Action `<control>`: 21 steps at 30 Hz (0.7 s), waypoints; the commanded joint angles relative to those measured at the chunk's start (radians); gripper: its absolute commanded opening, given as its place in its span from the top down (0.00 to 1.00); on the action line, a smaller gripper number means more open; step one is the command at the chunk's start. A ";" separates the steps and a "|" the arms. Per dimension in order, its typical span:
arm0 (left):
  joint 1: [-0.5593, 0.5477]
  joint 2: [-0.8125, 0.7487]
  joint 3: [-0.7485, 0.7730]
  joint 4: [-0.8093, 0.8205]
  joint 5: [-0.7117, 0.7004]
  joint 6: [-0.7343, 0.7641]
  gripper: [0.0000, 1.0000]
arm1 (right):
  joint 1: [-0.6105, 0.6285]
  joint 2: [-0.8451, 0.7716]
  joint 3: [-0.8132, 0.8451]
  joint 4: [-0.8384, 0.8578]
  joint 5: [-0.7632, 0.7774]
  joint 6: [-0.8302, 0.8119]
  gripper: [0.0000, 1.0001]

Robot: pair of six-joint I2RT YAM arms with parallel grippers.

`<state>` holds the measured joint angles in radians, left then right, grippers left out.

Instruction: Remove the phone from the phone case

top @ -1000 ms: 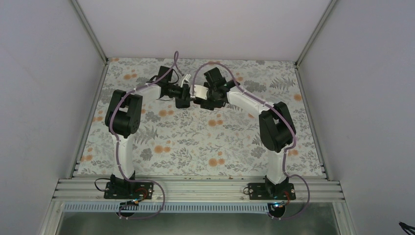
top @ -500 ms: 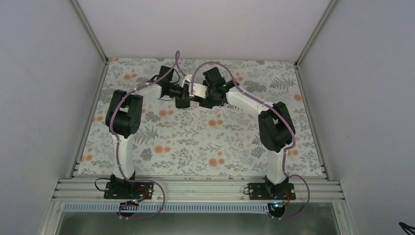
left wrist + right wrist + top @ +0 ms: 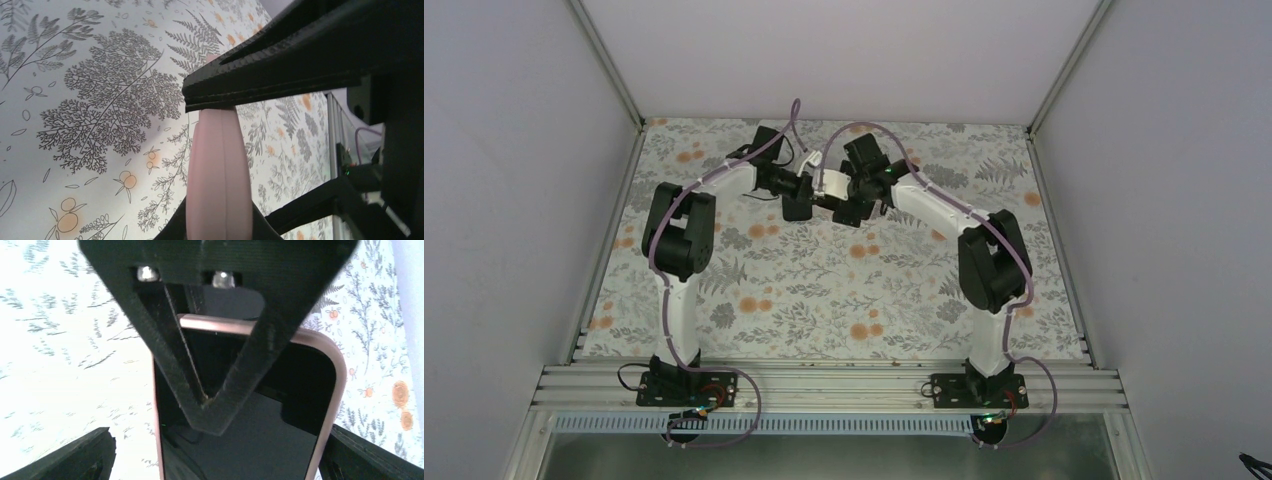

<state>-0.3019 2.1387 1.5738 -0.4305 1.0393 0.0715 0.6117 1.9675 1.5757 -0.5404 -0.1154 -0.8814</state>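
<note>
The phone (image 3: pixel 260 440), dark screen toward the right wrist camera, sits inside its pink phone case (image 3: pixel 828 183), held in the air over the far middle of the table. My left gripper (image 3: pixel 802 190) is shut on the phone case (image 3: pixel 220 170); its black fingers (image 3: pixel 172 227) hug both faces of the thin edge. My right gripper (image 3: pixel 850 192) straddles the phone's width and stands open (image 3: pixel 220 445). One finger (image 3: pixel 60 460) is clear of the case's left rim, while the other (image 3: pixel 370 455) sits at the right rim (image 3: pixel 340 380).
The table (image 3: pixel 824 290) wears a floral cloth. White walls close the back and sides, and an aluminium rail (image 3: pixel 824 385) with both arm bases runs along the near edge. The left gripper's V-shaped finger (image 3: pixel 220 365) crosses the screen.
My left gripper has closed onto the case's edge. The right gripper's jaws have spread wider, and both wrists have shifted slightly right and away.
</note>
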 commanded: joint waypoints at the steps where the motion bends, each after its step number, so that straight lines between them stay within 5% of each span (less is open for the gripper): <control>1: 0.001 -0.042 0.098 -0.110 -0.019 0.251 0.97 | -0.041 -0.111 0.019 -0.206 -0.232 -0.023 0.00; 5: 0.000 -0.105 0.086 -0.211 -0.106 0.427 0.98 | -0.107 -0.172 -0.002 -0.293 -0.313 -0.053 0.00; 21: 0.000 -0.585 -0.363 -0.005 -0.181 0.752 0.96 | -0.229 -0.191 -0.137 -0.379 -0.569 -0.256 0.00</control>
<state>-0.3004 1.6344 1.2591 -0.5335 0.8219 0.7063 0.3889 1.7397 1.4139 -0.8818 -0.5751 -1.0733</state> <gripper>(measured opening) 0.123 0.997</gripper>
